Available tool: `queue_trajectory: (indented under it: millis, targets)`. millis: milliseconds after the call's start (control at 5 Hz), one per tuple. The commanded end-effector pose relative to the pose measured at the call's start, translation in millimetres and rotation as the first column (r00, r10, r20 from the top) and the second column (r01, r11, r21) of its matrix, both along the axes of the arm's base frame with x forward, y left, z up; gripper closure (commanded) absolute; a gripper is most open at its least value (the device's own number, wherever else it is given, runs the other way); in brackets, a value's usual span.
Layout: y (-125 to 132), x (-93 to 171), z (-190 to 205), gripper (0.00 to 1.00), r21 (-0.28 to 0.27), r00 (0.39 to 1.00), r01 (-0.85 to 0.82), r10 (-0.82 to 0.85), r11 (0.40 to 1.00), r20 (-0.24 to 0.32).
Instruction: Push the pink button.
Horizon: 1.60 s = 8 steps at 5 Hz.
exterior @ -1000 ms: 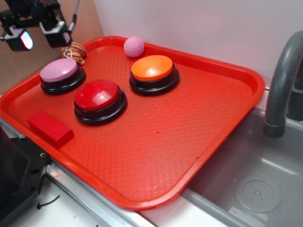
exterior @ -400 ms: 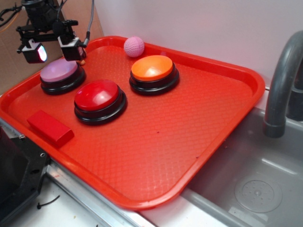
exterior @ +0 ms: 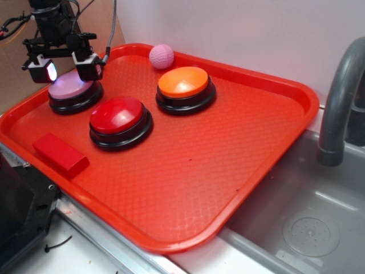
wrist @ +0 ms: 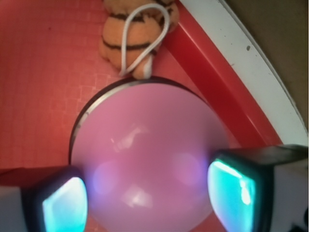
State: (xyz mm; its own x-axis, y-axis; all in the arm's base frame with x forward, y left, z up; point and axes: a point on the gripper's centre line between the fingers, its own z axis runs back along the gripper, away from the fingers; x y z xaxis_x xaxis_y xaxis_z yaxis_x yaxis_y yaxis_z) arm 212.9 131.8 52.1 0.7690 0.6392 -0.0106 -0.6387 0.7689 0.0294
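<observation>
**One dome to press, gripper hanging right above it**

Three buzzer buttons are sitting on the red tray (exterior: 274, 97) in the exterior view, and taking the red button (exterior: 118, 116) as the landmark, the pink button (exterior: 73, 90) is lying just beyond it toward the tray's far left corner. The orange button (exterior: 184, 84) is standing to the red button's right and further back, with a dimpled pink ball (exterior: 161, 56) behind that at the rim. A red block (exterior: 60, 154) is resting in front of the red button. The gripper (exterior: 64, 67) is hovering over the pink dome with its fingers spread wide, one to each side of the top; whether they are touching it is hard to say.

In the wrist view the pink button (wrist: 149, 154) is filling the middle of the picture, its glossy dome catching glare. The two glowing pads (wrist: 234, 191) are framing it left and right, open and holding nothing. A small striped plush toy (wrist: 135, 36) is lying just past the button's far edge.

The button is looking rigid and smooth, a hard plastic cap on a broad black base, likely sprung and light to depress. No grasp is needed: the crown of the dome is the place to bear down, since an off-centre push on that slick curve could slide off.
</observation>
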Motion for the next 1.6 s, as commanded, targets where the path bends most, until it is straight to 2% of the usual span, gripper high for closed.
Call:
queue_trajectory:
  millis: [0, 200, 400, 800, 1000, 1400]
  targets:
    - [4.4, -2.3, 16.5, 0.0, 0.038, 0.999, -0.001, 0.0, 0.999, 0.034]
    - [5.2, -2.7, 39.2, 0.0, 0.061, 0.996, 0.008, -0.013, 0.998, 0.091]
    - [5.6, -4.2, 49.6, 0.0, 0.062, 0.994, 0.007, -0.014, 0.998, 0.113]
    - [4.6, -6.6, 68.3, 0.0, 0.103, 0.991, -0.004, -0.011, 0.995, 0.136]
    - [4.8, -6.6, 72.5, 0.0, 0.073, 0.99, 0.021, -0.031, 0.997, 0.136]
    - [3.4, -6.4, 82.4, 0.0, 0.087, 0.989, 0.024, -0.037, 0.996, 0.146]
